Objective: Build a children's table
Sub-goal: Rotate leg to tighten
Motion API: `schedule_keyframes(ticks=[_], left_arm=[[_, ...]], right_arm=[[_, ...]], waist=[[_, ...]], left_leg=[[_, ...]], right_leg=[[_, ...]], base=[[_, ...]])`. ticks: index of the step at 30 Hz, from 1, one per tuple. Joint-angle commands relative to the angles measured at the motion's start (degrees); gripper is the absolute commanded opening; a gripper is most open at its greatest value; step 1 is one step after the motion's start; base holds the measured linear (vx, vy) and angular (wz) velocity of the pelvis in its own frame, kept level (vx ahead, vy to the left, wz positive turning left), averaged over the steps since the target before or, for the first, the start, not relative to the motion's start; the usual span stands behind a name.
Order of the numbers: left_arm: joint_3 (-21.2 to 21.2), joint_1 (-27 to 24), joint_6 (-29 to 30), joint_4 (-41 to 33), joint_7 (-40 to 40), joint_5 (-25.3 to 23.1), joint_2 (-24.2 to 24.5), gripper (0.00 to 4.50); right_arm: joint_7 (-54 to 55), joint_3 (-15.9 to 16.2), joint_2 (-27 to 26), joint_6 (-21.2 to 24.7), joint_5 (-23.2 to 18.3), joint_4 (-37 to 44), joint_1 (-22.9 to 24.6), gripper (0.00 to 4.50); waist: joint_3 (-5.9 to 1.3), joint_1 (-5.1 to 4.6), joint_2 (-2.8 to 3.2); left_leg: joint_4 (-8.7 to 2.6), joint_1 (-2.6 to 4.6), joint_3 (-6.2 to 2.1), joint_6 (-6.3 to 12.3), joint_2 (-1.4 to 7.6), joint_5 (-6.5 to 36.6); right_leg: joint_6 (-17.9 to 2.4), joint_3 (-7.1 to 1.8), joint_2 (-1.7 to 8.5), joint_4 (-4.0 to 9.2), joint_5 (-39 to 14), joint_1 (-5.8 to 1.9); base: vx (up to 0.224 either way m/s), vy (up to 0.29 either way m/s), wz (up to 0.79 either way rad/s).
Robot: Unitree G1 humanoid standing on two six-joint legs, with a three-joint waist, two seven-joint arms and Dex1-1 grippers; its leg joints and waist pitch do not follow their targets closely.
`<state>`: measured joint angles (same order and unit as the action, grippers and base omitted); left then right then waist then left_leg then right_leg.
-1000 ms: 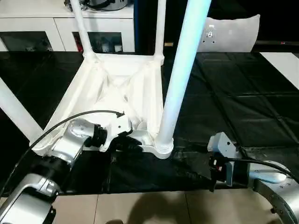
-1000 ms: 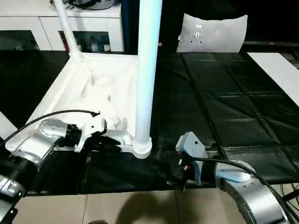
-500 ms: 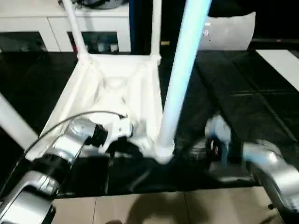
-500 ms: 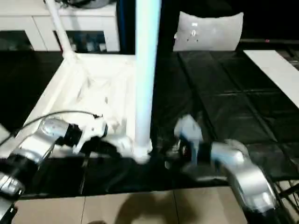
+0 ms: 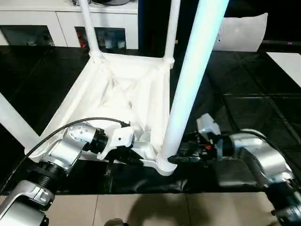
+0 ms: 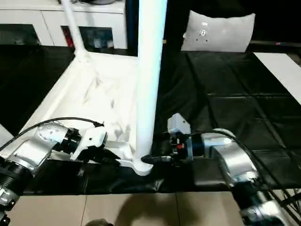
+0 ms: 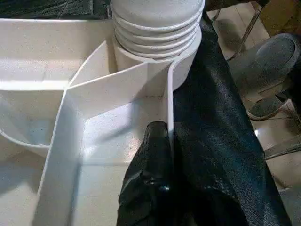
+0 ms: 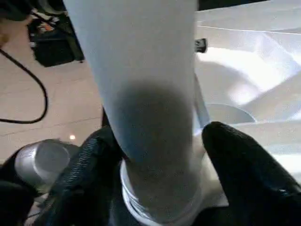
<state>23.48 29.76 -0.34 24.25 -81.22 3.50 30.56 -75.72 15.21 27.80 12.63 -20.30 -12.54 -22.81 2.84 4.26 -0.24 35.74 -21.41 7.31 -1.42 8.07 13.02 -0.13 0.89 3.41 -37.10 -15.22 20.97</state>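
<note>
Since the earlier frame the right gripper (image 5: 181, 156) has been swung in from the near right to the base of the nearest white cylindrical tube leg (image 5: 188, 89); its black fingers (image 8: 240, 165) are set apart on either side of that leg. The left gripper (image 5: 123, 154) is extended level, clamped on the near rim of the upturned white ribbed plastic tabletop (image 5: 117, 94), which lies on a black-covered work table (image 5: 244, 108).

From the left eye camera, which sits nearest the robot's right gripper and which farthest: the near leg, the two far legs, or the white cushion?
1. Near leg: between the right gripper fingers.
2. Far legs: at the tabletop's back corners.
3. White cushion: back right.
</note>
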Motion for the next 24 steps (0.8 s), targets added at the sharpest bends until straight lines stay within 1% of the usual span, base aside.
schedule_keyframes(ticks=[1, 2, 3, 4, 6, 8, 9, 10, 11, 12, 13, 14, 15, 16, 17, 18, 19, 20, 21, 22, 23, 24], left_arm=[[2.1, -0.84, -0.45, -2.24, -2.62, -0.55, -0.38, 0.0], [2.11, -0.82, -0.45, -2.23, -2.66, -0.64, -0.37, 0.0], [2.12, -0.76, -0.47, -2.15, -2.72, -0.71, -0.37, 0.0], [2.12, -0.76, -0.47, -2.15, -2.72, -0.71, -0.37, 0.0], [2.17, -0.7, -0.54, -2.0, -2.81, -0.78, -0.32, 0.0], [2.25, -0.69, -0.46, -1.92, -2.87, -0.81, -0.21, 0.0], [2.27, -0.7, -0.38, -1.9, -2.88, -0.83, -0.17, 0.0], [2.05, -0.8, 0.19, -1.91, -2.62, -0.67, -0.23, 0.0], [1.87, -0.9, 0.58, -1.97, -2.41, -0.54, -0.28, 0.0], [1.61, -1.01, 1.22, -2.04, -2.08, -0.35, -0.37, 0.0], [1.28, -1.11, 1.81, -2.07, -1.68, -0.16, -0.56, 0.0], [1.0, -1.21, 2.28, -2.17, -1.28, 0.02, -0.78, 0.0], [0.84, -1.27, 2.52, -2.23, -1.05, 0.12, -0.91, 0.0], [0.35, -1.41, 3.5, -2.44, 0.39, 0.26, -1.59, 0.0], [-0.03, -1.47, 4.12, -2.59, 1.71, 0.35, -2.29, 0.0], [-0.54, -1.57, 5.34, -2.96, 3.6, 0.47, -3.26, 0.0], [-1.06, -1.61, 6.66, -3.3, 5.79, 0.45, -4.34, 0.0], [-1.35, -1.49, 7.57, -3.34, 7.44, 0.26, -5.2, 0.0], [-1.6, -1.34, 8.87, -3.47, 9.24, 0.1, -6.28, 0.0], [-1.67, -1.29, 9.26, -3.53, 9.76, 0.06, -6.59, 0.0], [-2.17, -1.09, 10.71, -3.59, 11.53, 0.22, -7.81, 0.0], [-2.65, -0.76, 12.18, -3.55, 13.4, 0.43, -9.26, 0.0]], right_arm=[[-1.13, 0.0, -0.4, -0.85, -0.4, -1.49, -1.84, 2.81], [-1.54, 0.14, -0.53, -0.75, -0.42, -1.85, -2.04, 2.69], [-2.03, 0.36, -0.57, -0.62, -0.4, -2.05, -2.16, 2.69], [-2.03, 0.36, -0.57, -0.62, -0.4, -2.05, -2.16, 2.69], [-3.14, 0.69, -0.58, -0.05, -0.29, -2.44, -2.19, 2.41], [-4.19, 1.03, -0.54, 0.48, -0.19, -3.03, -2.2, 2.28], [-4.38, 1.07, -0.56, 0.6, -0.2, -3.17, -2.2, 2.23], [-4.67, 1.09, -0.63, 1.08, -0.41, -3.28, -2.15, 2.12], [-4.79, 1.11, -0.67, 1.38, -0.57, -3.26, -2.09, 2.03], [-4.75, 1.06, -0.73, 1.81, -0.82, -3.07, -1.94, 2.03], [-4.65, 1.05, -0.78, 2.42, -1.09, -2.71, -1.72, 2.03], [-4.44, 1.03, -0.79, 3.1, -1.33, -2.19, -1.41, 2.02], [-4.34, 0.99, -0.8, 3.51, -1.44, -1.88, -1.22, 2.01], [-3.27, 0.74, -1.02, 4.92, -2.05, -0.38, -0.25, 1.99], [-1.91, 0.46, -1.32, 6.53, -2.59, 1.22, 0.73, 1.99], [0.29, 0.29, -1.74, 8.12, -2.82, 3.45, 2.09, 1.99], [2.95, 0.25, -2.33, 8.96, -2.46, 5.62, 3.49, 1.99], [5.22, 0.41, -3.0, 9.24, -1.66, 6.98, 4.41, 1.99], [8.13, 0.62, -3.94, 10.0, -0.71, 8.52, 5.4, 1.99], [8.98, 0.68, -4.2, 10.24, -0.44, 8.97, 5.69, 1.99], [11.95, 0.85, -5.55, 10.89, 0.54, 9.88, 6.35, 1.99], [15.12, 0.9, -7.2, 12.05, 1.22, 10.74, 6.92, 1.99]], waist=[[-3.59, 0.17, -0.38], [-3.67, 0.22, -0.46], [-3.71, 0.37, -0.36], [-3.71, 0.42, -0.4], [-3.73, 0.67, -0.42], [-3.78, 0.88, -0.47], [-3.72, 1.05, 0.21], [-3.72, 0.96, 0.02], [-3.67, 0.94, 0.11], [-3.63, 0.98, 0.26], [-3.66, 0.96, 0.15], [-3.47, 0.93, 0.36], [-3.49, 0.91, 0.26], [-3.32, 0.95, 0.45], [-3.19, 0.84, 0.03], [-3.19, 0.84, 0.03], [-3.02, 1.06, 0.16], [-2.88, 1.09, 0.12], [-2.63, 0.92, -0.15], [-2.48, 0.91, 0.03], [-2.08, 0.48, 0.03], [-1.99, 0.34, -0.09]], left_leg=[[-3.85, 0.86, -0.46, 9.07, 4.82, -3.93], [-3.84, 0.83, -0.45, 9.04, 4.82, -4.26], [-3.76, 0.78, -0.43, 9.1, 4.75, -4.94], [-3.75, 0.8, -0.42, 9.14, 4.78, -5.2], [-3.69, 0.85, -0.37, 9.32, 4.78, -5.53], [-3.65, 0.79, -0.31, 9.32, 4.73, -5.56], [-3.64, 0.77, -0.45, 9.08, 4.72, -5.48], [-3.68, 0.81, -0.37, 8.98, 4.75, -5.2], [-3.76, 0.81, -0.42, 8.68, 4.77, -4.78], [-3.77, 0.84, -0.46, 8.56, 4.79, -4.69], [-3.8, 0.88, -0.47, 8.36, 4.82, -4.4], [-3.88, 0.87, -0.46, 8.14, 4.8, -4.03], [-3.88, 0.87, -0.48, 8.08, 4.81, -3.9], [-3.99, 0.84, -0.52, 7.89, 4.83, -3.54], [-4.13, 0.81, -0.47, 7.69, 4.95, -2.96], [-4.13, 0.81, -0.47, 7.69, 4.95, -2.96], [-4.24, 0.84, -0.59, 7.45, 4.96, -2.68], [-4.43, 0.92, -0.6, 6.95, 4.92, -1.49], [-4.64, 0.86, -0.56, 6.47, 4.9, -0.59], [-4.84, 0.88, -0.62, 5.83, 4.84, 0.91], [-5.5, 1.03, -0.63, 3.27, 4.86, 5.95], [-5.64, 0.92, -0.65, 2.58, 4.75, 6.86]], right_leg=[[-20.18, -1.67, 5.26, 2.74, 13.28, -2.35], [-20.26, -1.67, 5.3, 2.68, 13.82, -2.45], [-20.25, -1.64, 5.23, 2.57, 14.59, -2.46], [-20.14, -1.64, 5.18, 2.55, 14.92, -2.43], [-20.02, -1.66, 5.19, 2.5, 15.41, -2.35], [-20.03, -1.62, 5.17, 2.45, 15.66, -2.37], [-19.96, -1.62, 5.21, 2.41, 15.39, -2.27], [-19.91, -1.62, 5.12, 2.56, 15.25, -2.25], [-20.02, -1.62, 5.07, 2.55, 15.28, -2.3], [-20.09, -1.63, 5.1, 2.51, 15.39, -2.25], [-20.26, -1.63, 5.14, 2.55, 15.48, -2.29], [-20.35, -1.65, 5.04, 2.64, 15.55, -2.25], [-20.42, -1.65, 5.07, 2.61, 15.59, -2.28], [-20.43, -1.68, 5.11, 2.68, 15.35, -2.29], [-20.35, -1.79, 5.14, 2.86, 15.1, -2.4], [-20.35, -1.79, 5.14, 2.86, 15.1, -2.4], [-19.81, -1.86, 5.16, 2.94, 14.55, -2.28], [-19.39, -1.92, 5.24, 3.21, 12.73, -2.23], [-19.07, -1.96, 5.24, 3.45, 11.26, -2.2], [-18.81, -1.98, 5.34, 3.7, 8.93, -2.2], [-17.58, -2.15, 5.38, 4.47, 0.98, -2.24], [-17.08, -2.17, 5.38, 4.65, -0.99, -2.35]], base=[[0.0, 0.0, 0.0], [0.0, 0.0, 0.0], [0.0, 0.0, 0.0], [0.0, 0.0, 0.0], [0.0, 0.0, 0.0], [0.0, 0.0, 0.0], [0.0, 0.0, 0.0], [0.0, 0.0, 0.0], [0.0, 0.0, 0.0], [0.0, 0.0, 0.0], [0.0, 0.0, 0.0], [0.0, 0.0, 0.0], [0.0, 0.0, 0.0], [0.0, 0.0, 0.0], [0.0, 0.0, 0.0], [0.0, 0.0, 0.0], [0.0, 0.0, 0.0], [0.0, 0.0, 0.0], [0.0, 0.0, 0.0], [0.0, 0.0, 0.0], [0.0, 0.0, 0.0], [0.0, 0.0, 0.0]])
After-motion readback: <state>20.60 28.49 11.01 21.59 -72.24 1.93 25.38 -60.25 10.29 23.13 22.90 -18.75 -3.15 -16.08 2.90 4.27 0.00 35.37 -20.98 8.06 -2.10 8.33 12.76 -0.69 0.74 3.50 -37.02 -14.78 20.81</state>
